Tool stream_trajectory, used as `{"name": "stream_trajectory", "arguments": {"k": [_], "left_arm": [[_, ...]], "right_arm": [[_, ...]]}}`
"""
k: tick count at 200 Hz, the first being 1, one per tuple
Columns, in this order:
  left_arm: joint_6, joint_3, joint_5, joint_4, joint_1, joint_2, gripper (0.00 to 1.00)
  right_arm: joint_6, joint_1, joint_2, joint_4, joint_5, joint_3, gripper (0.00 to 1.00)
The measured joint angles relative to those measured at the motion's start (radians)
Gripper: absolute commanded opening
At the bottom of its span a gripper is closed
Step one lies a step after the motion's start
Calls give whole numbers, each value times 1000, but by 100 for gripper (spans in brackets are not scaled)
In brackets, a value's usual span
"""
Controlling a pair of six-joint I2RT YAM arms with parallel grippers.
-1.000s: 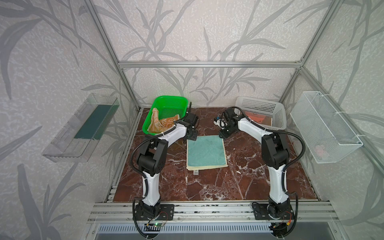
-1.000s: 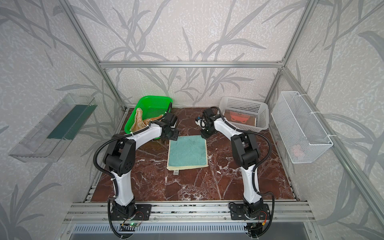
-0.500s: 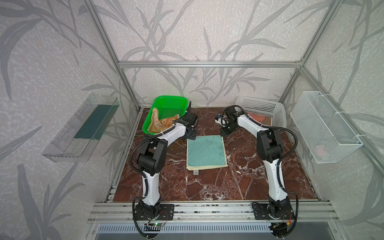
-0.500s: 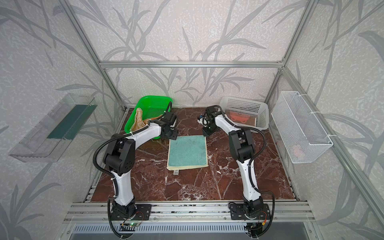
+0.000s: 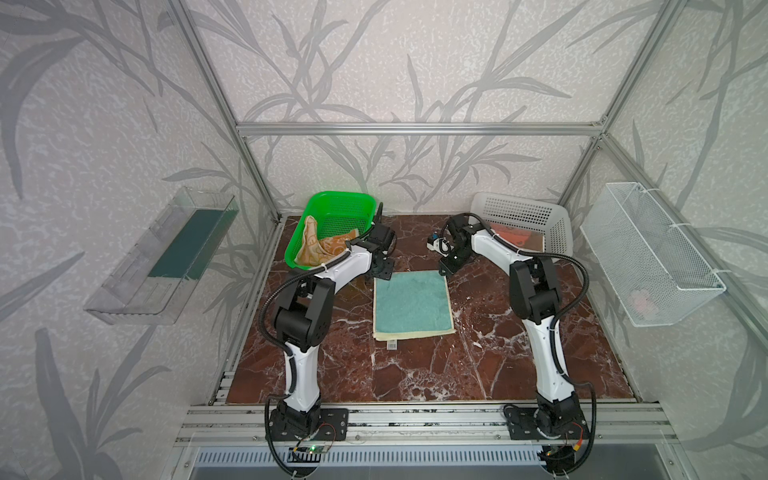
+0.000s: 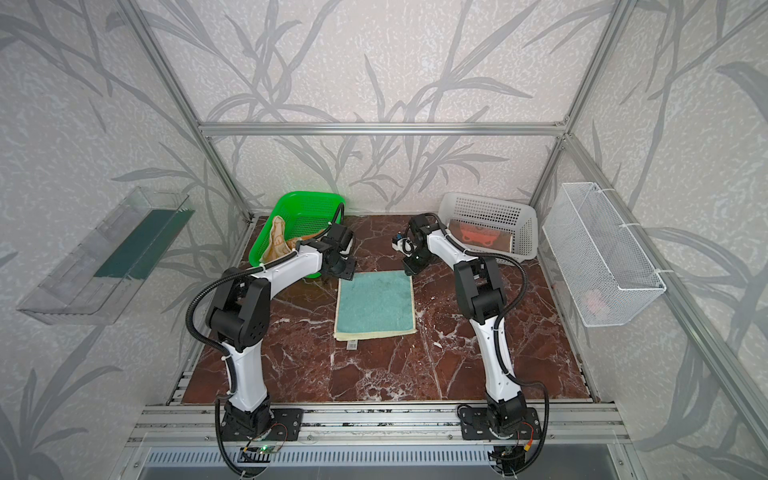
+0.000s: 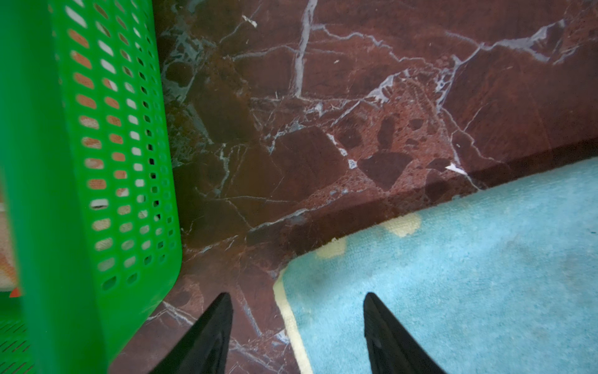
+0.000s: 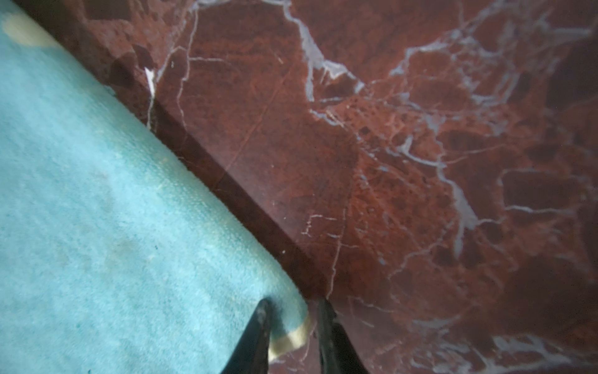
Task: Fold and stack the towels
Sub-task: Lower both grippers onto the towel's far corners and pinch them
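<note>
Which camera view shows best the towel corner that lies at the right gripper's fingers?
The right wrist view: the yellow-edged corner of the teal towel lies between the fingers. In both top views it is tiny, beside the right gripper. The left wrist view shows only another corner.

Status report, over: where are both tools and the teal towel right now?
Left tool open, straddling far left corner of teal towel. Right tool near-shut around far right corner, grip unconfirmed. Towel lies flat. Green basket close beside left tool.
</note>
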Motion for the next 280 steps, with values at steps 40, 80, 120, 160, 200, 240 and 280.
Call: {"name": "stream_trajectory", "arguments": {"k": [40,80,120,160,200,240,280], "left_arm": [[13,0,17,0,13,0,69],[16,21,37,-5,24,15,68],[32,105,60,-27,27,70,60],[61,195,79,-57,27,145,51],[101,245,106,-95,25,187,50],[132,269,141,-124,15,203,48],[143,291,162,-130,10,234,48]], "right_arm": [[-23,0,11,-15,0,5,0],[-41,1,-24,15,25,-60,0],[-41,5,-117,61,90,-209,0],[-41,4,-164,84,151,-281,0],[-41,-10,-167,85,177,-284,0],[-43,-23,-167,80,193,-275,0],[-43,-24,-165,76,194,-268,0]]}}
